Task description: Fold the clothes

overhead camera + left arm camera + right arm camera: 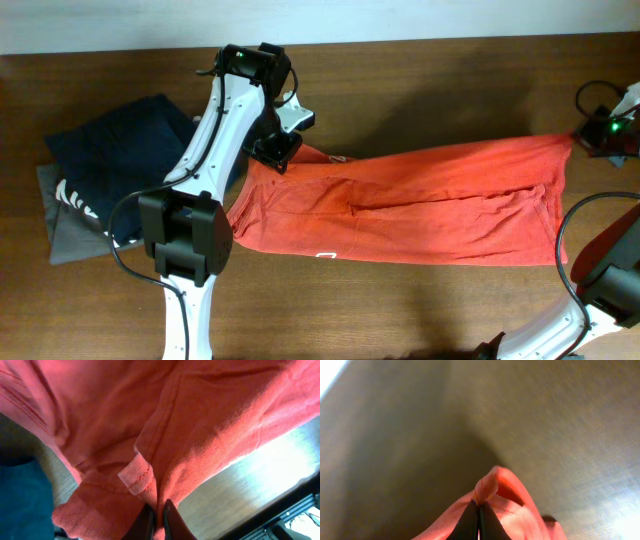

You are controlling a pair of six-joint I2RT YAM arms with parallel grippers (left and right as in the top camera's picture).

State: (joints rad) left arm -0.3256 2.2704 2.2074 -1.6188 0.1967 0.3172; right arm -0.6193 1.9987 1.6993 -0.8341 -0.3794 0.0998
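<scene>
From overhead, the T-shirt [420, 195] lies stretched out on the surface [400, 310]. Its long axis runs from centre-left to the right edge of the frame, rising a little toward the right. The left arm [212, 135] reaches up to the shirt's upper-left corner, and the left jaws sit on that corner. The right arm [612, 275] comes in from the lower right, with the right jaws at the upper-right corner. Each arm has the end nearest to it, and the body of the cloth lies toward the bottom of the frame from both. A navy garment [115, 160] rests on a grey garment [70, 240] at far left.

In the left wrist view, the left jaws at bottom centre are clenched on a fold of red cloth beside a stitched hem. The shirt spreads up and away from them.

In the right wrist view, the right jaws at bottom centre are pinched tight on a small peak of red cloth, with bare surface above.

My guess is the right jaws soon let go of their corner, while the left jaws stay at theirs.
</scene>
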